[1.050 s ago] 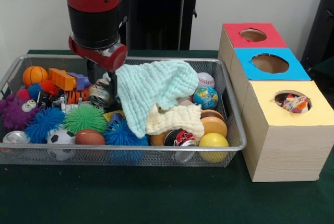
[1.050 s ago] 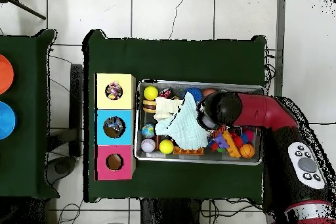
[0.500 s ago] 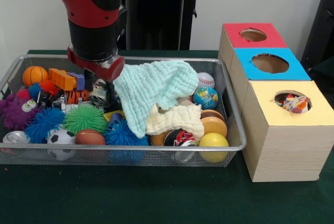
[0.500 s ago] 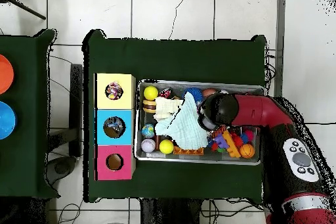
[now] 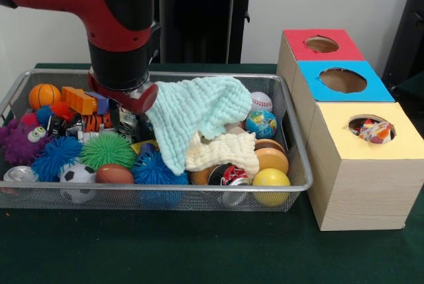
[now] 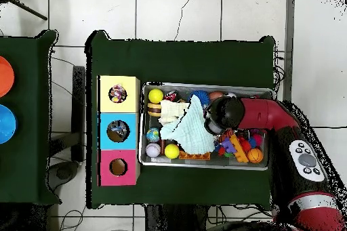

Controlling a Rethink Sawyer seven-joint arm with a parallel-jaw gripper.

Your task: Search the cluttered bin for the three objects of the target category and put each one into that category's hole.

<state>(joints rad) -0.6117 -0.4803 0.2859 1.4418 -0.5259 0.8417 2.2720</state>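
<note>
**Gripper down among the clutter, finger state not visible**

The red arm [image 5: 99, 6] is reaching down into the wire mesh bin [image 5: 165, 194], and its gripper [image 5: 129, 115] is sitting low in the clutter, just beside the edge of the mint green cloth [image 5: 192, 115]. The wrist is hiding the gripper's tip in both views, so I cannot tell whether it is spread or pressed together, nor whether it is holding anything.

The three-hole box [image 5: 351, 165] is standing well apart from the gripper, outside the bin's end wall. Its yellow hole [image 5: 371, 127] is showing a crumpled wrapper inside; the blue hole [image 5: 342, 80] and red hole [image 5: 321, 44] are lying beyond it.

A cream cloth [image 5: 222, 151] is lying under the mint one. An orange block [image 5: 79, 100] is sitting near the gripper on its other side; a green spiky ball [image 5: 106, 149] is lying just in front of it. A yellow ball [image 5: 271, 181] is resting at the bin's corner nearest the box.
</note>
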